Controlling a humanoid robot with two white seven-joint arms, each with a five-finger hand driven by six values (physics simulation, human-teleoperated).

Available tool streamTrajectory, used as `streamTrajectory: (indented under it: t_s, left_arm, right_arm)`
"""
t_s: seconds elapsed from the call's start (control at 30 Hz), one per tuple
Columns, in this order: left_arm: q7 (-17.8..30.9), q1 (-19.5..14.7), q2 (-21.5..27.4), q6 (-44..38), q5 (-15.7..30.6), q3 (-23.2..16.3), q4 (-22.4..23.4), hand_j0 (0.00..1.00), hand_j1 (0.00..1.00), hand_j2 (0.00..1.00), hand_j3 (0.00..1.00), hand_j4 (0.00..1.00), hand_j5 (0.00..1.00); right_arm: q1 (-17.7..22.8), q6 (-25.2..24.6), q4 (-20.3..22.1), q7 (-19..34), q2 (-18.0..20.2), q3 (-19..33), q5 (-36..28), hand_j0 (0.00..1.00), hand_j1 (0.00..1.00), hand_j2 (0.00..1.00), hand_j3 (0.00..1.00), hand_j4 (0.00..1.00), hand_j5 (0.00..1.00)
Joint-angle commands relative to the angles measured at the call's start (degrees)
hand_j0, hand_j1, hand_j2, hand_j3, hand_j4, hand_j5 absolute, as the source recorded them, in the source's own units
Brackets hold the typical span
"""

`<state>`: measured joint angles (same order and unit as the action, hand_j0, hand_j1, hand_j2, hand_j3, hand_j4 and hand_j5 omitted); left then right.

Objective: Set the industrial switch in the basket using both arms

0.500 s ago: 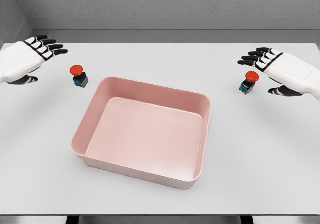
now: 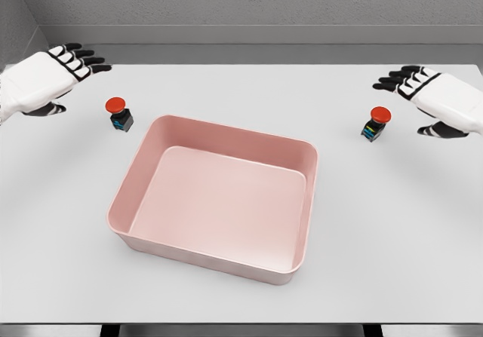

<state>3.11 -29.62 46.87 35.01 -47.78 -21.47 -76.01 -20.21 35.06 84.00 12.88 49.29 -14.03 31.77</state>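
Two switches are standing upright on the table (image 2: 226, 307), one either side of the pink basket (image 2: 132, 194): the left switch (image 2: 118, 114) is sitting just beside the basket's far left corner, the right switch (image 2: 374, 124) a little clear of its far right corner. Neither is lying inside; the basket is holding nothing. The left hand (image 2: 41, 81) is hovering near its switch, fingers spread wide and gripping nothing. The right hand (image 2: 441, 99) is hovering just beside its switch, likewise spread and empty. Each hand is facing its own switch, probably readying a side approach, though height above the table is hard to judge from this view. No grasp is being made yet; the task is standing at its opening step.
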Motion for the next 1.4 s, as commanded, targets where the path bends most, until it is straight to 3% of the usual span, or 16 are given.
streamTrajectory:
  t_s: [0.0, 0.33, 0.47, 0.57, 1.03, 1.17, 1.37]
  left_arm:
    - [-0.03, -0.09, -1.52, -0.01, -1.17, -1.20, 1.56, 1.00, 1.00, 1.00, 1.00, 1.00, 1.00]
    - [0.14, -2.29, -4.51, -0.01, -5.04, -2.87, 3.68, 1.00, 1.00, 1.00, 1.00, 1.00, 1.00]
    - [1.37, -2.29, -6.00, -0.01, -6.18, -2.87, 3.76, 1.00, 1.00, 1.00, 1.00, 1.00, 1.00]
    - [1.37, -2.29, -6.44, -0.01, -6.18, -3.31, 3.85, 1.00, 1.00, 1.00, 1.00, 1.00, 1.00]
    - [1.29, -2.55, -9.43, -0.01, -5.57, -3.58, 9.74, 1.00, 1.00, 1.00, 1.00, 1.00, 1.00]
    - [1.29, -4.75, -11.63, -0.01, -5.66, -3.66, 13.26, 1.00, 1.00, 1.00, 1.00, 1.00, 1.00]
    - [1.29, -4.75, -11.89, -0.01, -5.66, -4.72, 13.34, 1.00, 1.00, 1.00, 1.00, 1.00, 1.00]
  right_arm:
    - [-0.09, -0.06, -1.91, 0.04, -0.69, -1.44, 0.57, 1.00, 1.00, 1.00, 1.00, 1.00, 1.00]
    - [-7.21, -0.06, -11.76, 0.30, -6.49, -7.59, 3.12, 1.00, 1.00, 1.00, 1.00, 1.00, 1.00]
    - [-7.47, -0.06, -12.99, 0.30, -7.28, -7.95, 3.21, 1.00, 1.00, 1.00, 1.00, 1.00, 1.00]
    - [-9.76, -0.06, -14.92, 3.11, -7.72, -9.53, 2.95, 1.00, 1.00, 1.00, 1.00, 1.00, 1.00]
    - [-12.30, -0.06, -17.03, 4.87, -7.28, -10.58, 2.95, 1.00, 1.00, 1.00, 1.00, 1.00, 1.00]
    - [-12.31, -0.06, -17.03, 4.78, -7.19, -10.58, 2.69, 0.87, 0.87, 0.87, 0.87, 0.87, 0.87]
    - [-12.83, -0.06, -17.03, 4.87, -7.11, -10.50, 2.33, 0.79, 0.79, 0.79, 0.79, 0.79, 0.79]
